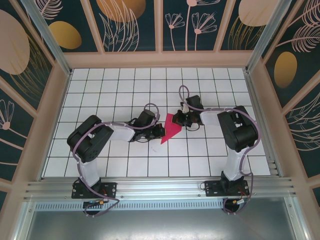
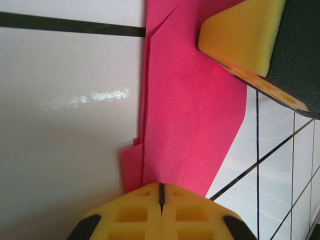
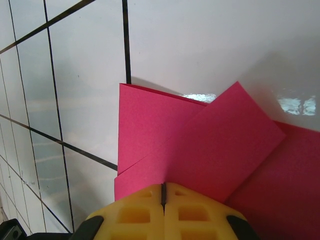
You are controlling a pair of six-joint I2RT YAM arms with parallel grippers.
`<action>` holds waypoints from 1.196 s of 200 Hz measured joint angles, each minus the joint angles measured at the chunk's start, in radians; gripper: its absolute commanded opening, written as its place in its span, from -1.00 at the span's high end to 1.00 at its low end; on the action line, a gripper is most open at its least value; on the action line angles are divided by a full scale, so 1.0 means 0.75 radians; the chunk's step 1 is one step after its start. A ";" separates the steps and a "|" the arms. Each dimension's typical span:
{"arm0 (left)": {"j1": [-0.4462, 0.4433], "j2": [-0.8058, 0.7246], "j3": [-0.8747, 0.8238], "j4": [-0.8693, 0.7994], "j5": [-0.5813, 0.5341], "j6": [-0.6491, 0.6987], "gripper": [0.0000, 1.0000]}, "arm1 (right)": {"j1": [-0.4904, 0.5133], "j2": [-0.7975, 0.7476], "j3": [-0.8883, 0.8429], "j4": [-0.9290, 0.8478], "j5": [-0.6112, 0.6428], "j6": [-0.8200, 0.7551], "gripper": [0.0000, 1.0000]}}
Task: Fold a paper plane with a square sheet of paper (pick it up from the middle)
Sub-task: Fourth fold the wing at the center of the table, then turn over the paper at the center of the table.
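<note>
Two-arm paper folding, mid-sequence. The paper sheet [image 1: 169, 131], magenta-red, lies about the middle of the gridded tabletop [image 1: 125, 85], well clear of all four edges. From above it is no longer square: it is a narrow kite shape, broad toward the far edge and tapering to a point toward the near edge.

The left claw [image 1: 159, 131] meets the sheet from the left and the right claw [image 1: 181, 119] from the right, at its far end.

In the left wrist view the left claw [image 2: 160, 187] has its yellow fingers pressed together with no gap, the tips at the edge of the paper sheet [image 2: 190, 110]. Several stacked layer edges run along the paper's left side, and a finger of the right claw [image 2: 240, 35] sits on the paper opposite.

In the right wrist view the right claw [image 3: 163, 187] is likewise fully closed, its tips at the paper sheet [image 3: 150, 130], where a rectangular flap [image 3: 225, 135] lies obliquely over the lower layers.

Whether either claw nips a layer or only bears down on it cannot be told.

Judged progress: the early folds are in — the nose is formed and the layers overlap — but the loose, skewed flap suggests creasing is unfinished. The wings and final shaping probably remain.
</note>
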 measured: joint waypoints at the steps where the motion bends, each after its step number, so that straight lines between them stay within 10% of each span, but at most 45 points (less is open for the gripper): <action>1: 0.000 0.000 -0.001 0.001 0.000 0.000 1.00 | 0.000 0.000 0.000 0.000 0.000 0.000 1.00; 77: -0.001 -0.005 -0.039 0.072 -0.003 0.000 1.00 | -0.056 -0.209 -0.031 -0.125 0.099 -0.020 0.30; 239: 0.001 -0.005 -0.050 0.096 0.015 -0.015 1.00 | -0.097 -0.178 -0.143 -0.080 0.064 0.042 0.28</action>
